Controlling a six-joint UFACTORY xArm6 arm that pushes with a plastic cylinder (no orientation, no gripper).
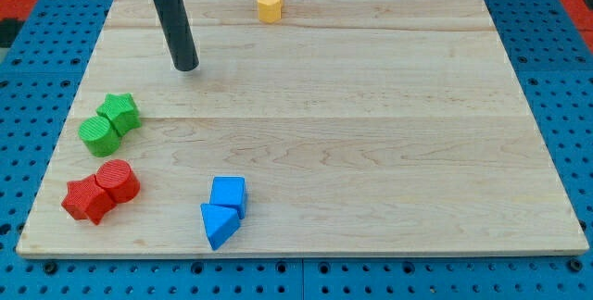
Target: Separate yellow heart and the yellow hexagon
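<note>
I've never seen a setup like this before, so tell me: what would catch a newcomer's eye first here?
Probably the dark rod coming down from the view's top left, my tip resting on the pale wooden board, apart from every block. Next, the colour pairs huddled at the view's lower left: two green blocks, two red blocks and two blue blocks. Two yellow blocks stand together at the top edge.

My tip (186, 66) on board (371, 152) upper left; nothing near it. Yellow hexagon (269, 0) against yellow heart at top edge. Obstacles bunched at view's left and bottom left: green star (120, 112) touching green cylinder (98, 135); red star (87, 199) touching red cylinder (118, 181); blue cube (228, 193) touching blue triangle (219, 225). Centre and right half open.
</note>
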